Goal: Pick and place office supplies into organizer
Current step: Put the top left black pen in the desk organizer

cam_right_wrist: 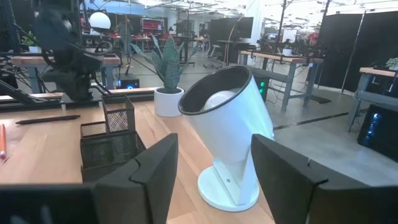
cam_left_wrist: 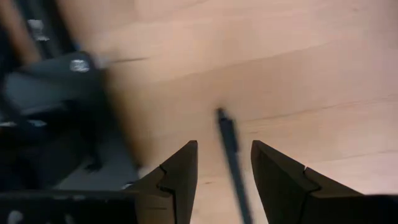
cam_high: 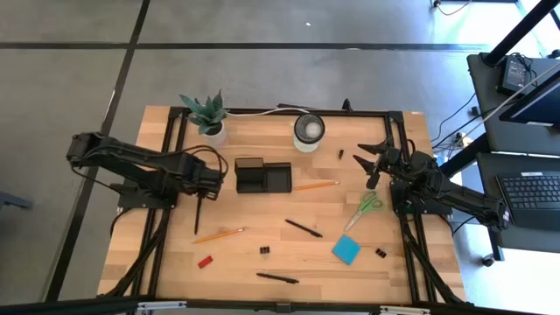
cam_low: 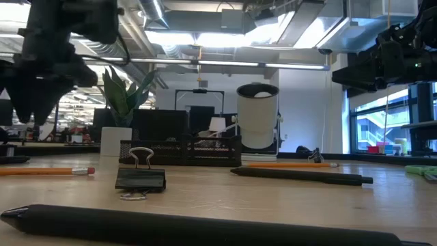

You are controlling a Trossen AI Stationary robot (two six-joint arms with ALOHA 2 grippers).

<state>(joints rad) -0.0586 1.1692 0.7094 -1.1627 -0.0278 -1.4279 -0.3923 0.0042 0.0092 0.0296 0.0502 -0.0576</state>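
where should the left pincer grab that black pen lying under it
Grip the slim black pen mid-barrel, coming straight down from above. It lies flat on the wooden table, and the open left pincer is lined up above it, so lowering and then closing across the narrow barrel should hold it.

The left gripper (cam_left_wrist: 224, 180) hangs over the wooden surface (cam_left_wrist: 298, 56) with its two dark fingers (cam_left_wrist: 177, 183) spread apart — a black pen (cam_left_wrist: 229, 149) lies below them, reaching beyond the tips.
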